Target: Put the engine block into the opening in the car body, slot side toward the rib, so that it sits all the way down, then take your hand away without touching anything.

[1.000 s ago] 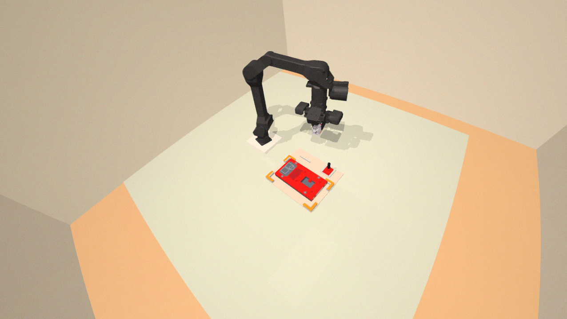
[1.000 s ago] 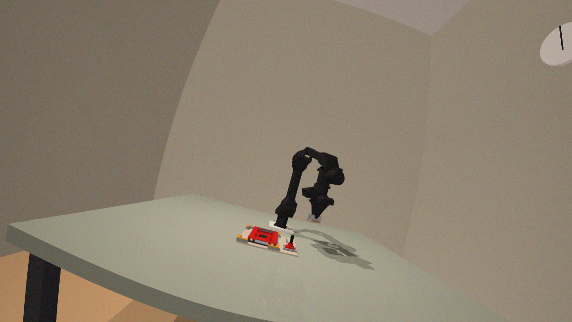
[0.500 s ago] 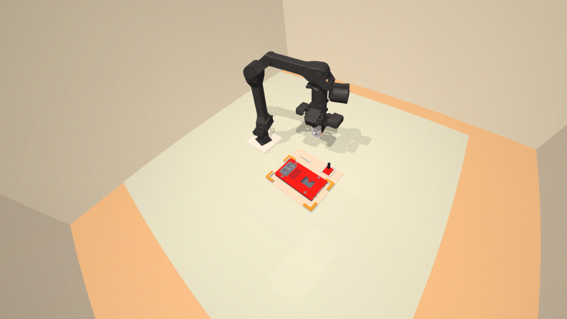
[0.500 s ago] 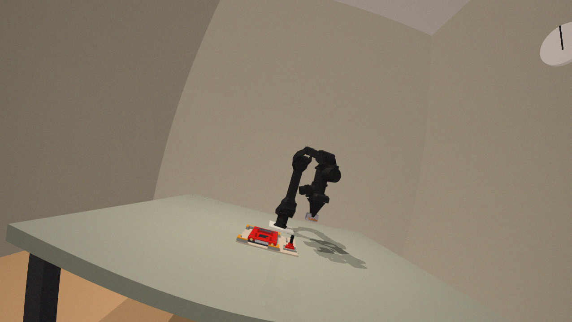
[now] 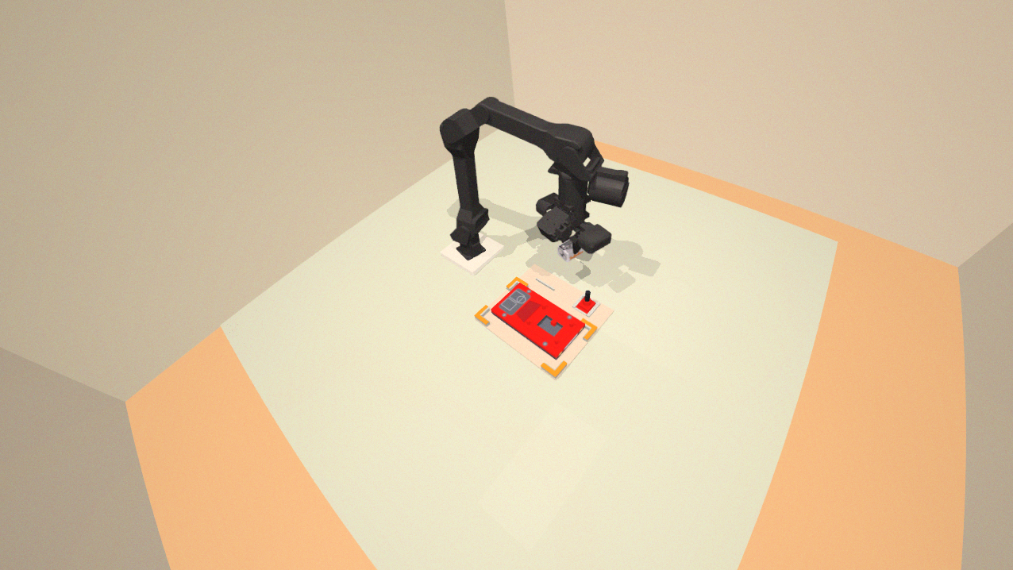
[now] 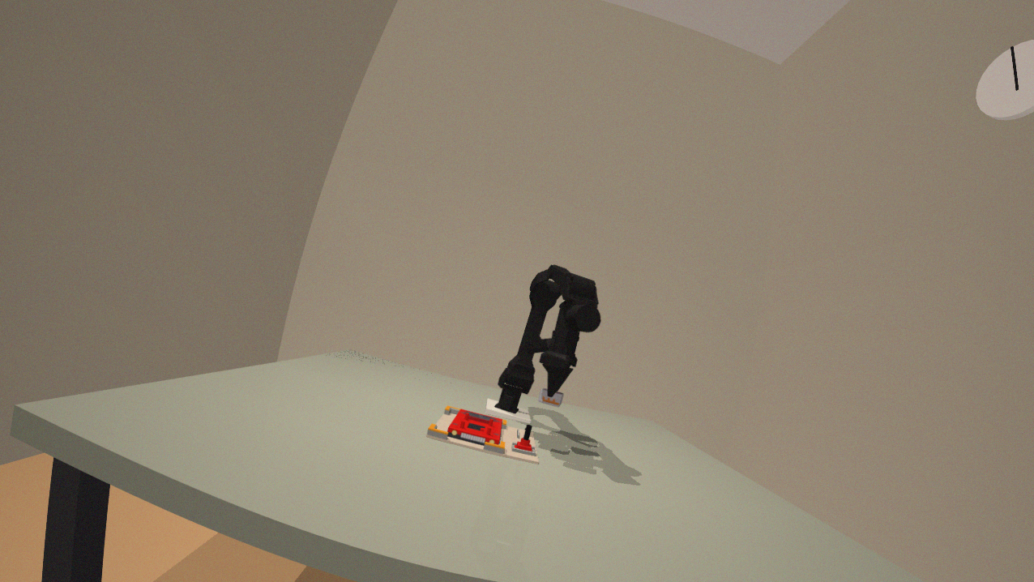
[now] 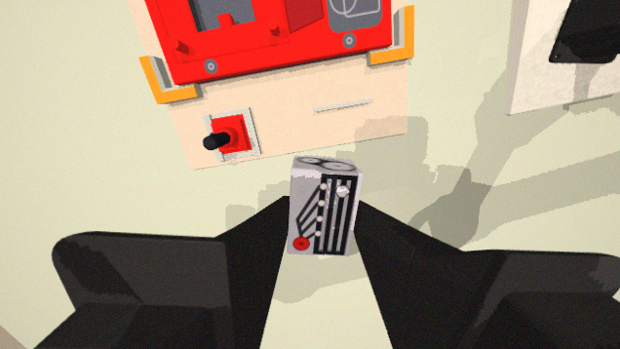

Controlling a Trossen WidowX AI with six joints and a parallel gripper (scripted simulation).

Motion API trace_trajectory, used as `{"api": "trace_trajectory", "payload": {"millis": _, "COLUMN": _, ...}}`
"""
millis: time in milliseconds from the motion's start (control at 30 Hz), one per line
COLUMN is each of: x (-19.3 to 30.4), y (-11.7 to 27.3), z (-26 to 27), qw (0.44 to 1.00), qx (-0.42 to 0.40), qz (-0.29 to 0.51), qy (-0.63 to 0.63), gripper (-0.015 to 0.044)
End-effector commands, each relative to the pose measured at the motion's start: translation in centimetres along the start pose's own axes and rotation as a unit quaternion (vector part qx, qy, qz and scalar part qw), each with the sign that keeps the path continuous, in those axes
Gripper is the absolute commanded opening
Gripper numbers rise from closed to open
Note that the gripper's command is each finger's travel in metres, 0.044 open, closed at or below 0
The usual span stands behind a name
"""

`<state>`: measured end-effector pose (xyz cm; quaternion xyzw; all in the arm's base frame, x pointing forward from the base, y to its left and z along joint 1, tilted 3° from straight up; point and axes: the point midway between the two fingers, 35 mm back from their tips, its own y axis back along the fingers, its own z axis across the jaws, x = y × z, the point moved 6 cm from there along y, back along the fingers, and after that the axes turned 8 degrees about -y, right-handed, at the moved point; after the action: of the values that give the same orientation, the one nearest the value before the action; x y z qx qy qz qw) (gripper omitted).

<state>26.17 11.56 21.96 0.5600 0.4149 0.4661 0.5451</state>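
The engine block (image 5: 565,252) (image 6: 550,397) (image 7: 324,210) is a small light-grey block with black stripes and a red dot on its upper face. My gripper (image 5: 568,249) (image 6: 552,394) (image 7: 321,205) is shut on it, one finger on each side, and holds it in the air beside the base board. The red car body (image 5: 538,311) (image 6: 463,422) (image 7: 244,58) lies on the board. Its opening (image 5: 550,325) (image 7: 224,11) shows a grey floor, with a small red rib (image 7: 226,20) sticking in from one edge. The slot of the block cannot be made out.
The beige base board (image 5: 509,347) (image 7: 292,132) has orange corner brackets (image 5: 554,371) (image 7: 177,94) around the car body. A red piece with an upright black knob (image 5: 587,295) (image 6: 527,432) (image 7: 214,141) stands on the board's near side in the wrist view, close to a thin grey strip (image 5: 545,284) (image 7: 342,106).
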Motion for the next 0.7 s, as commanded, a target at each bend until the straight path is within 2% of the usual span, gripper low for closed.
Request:
{"api": "trace_trajectory", "payload": {"millis": 0, "x": -0.6, "y": -0.4, "z": 1.1, "qw": 0.999, "qx": 0.000, "qz": 0.002, "qy": -0.054, "gripper": 0.0000}}
{"api": "trace_trajectory", "payload": {"millis": 667, "x": -4.4, "y": -2.5, "z": 5.4, "qw": 0.960, "qx": -0.004, "qz": 0.001, "qy": -0.281, "gripper": 0.0000}}
